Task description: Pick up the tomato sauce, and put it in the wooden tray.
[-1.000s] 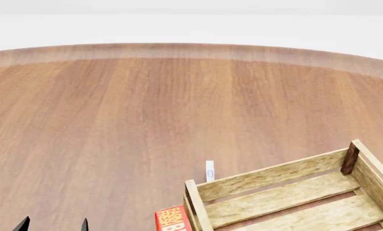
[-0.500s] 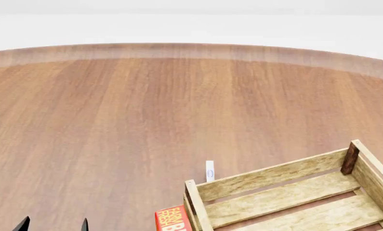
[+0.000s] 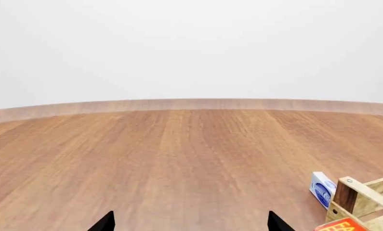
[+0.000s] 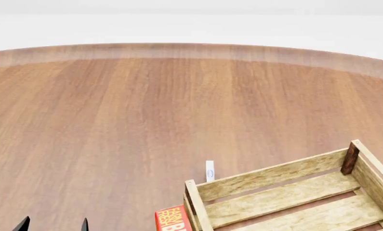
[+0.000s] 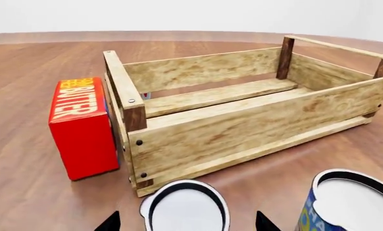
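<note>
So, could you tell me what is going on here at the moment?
Nothing has been picked up yet. The right claw is open and lined up on a white-topped can, probably the tomato sauce, though its label is hidden. A blue can stands beside it. Beyond them, the wooden tray shows nothing inside, and a red butter box stands beside one end of it. The left claw is open too and holds nothing.
</note>
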Controlling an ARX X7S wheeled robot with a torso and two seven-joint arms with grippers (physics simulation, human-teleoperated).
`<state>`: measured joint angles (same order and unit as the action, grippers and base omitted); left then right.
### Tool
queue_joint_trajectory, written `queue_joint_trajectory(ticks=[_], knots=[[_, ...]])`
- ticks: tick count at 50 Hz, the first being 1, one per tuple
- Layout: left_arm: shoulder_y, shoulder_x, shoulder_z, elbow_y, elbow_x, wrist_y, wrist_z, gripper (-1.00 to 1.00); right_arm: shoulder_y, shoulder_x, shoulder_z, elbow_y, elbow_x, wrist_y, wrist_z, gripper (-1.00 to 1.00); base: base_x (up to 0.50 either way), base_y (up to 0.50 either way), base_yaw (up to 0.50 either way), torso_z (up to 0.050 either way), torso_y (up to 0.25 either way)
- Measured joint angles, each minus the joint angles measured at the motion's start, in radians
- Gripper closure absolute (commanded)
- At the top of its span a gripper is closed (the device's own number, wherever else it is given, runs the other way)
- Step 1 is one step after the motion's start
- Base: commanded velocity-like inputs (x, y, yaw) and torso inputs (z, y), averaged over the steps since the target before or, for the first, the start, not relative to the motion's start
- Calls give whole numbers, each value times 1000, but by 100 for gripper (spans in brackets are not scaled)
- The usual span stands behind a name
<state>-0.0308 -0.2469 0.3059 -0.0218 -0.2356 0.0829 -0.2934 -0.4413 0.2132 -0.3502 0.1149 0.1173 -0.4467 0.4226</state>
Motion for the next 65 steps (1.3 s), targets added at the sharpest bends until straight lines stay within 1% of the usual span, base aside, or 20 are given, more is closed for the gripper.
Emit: queue_joint_trajectory(ticks=[20,65], knots=[[-2,-6,7,-2,-5,4,-6,-100,44,-5,-19,56,6,43,-3,-100,0,0,0,0,0],[-5,-17,24,-1,-15,7,-20,-100,125,-17,-38,143,54,80,-8,-100,0,0,0,0,0]])
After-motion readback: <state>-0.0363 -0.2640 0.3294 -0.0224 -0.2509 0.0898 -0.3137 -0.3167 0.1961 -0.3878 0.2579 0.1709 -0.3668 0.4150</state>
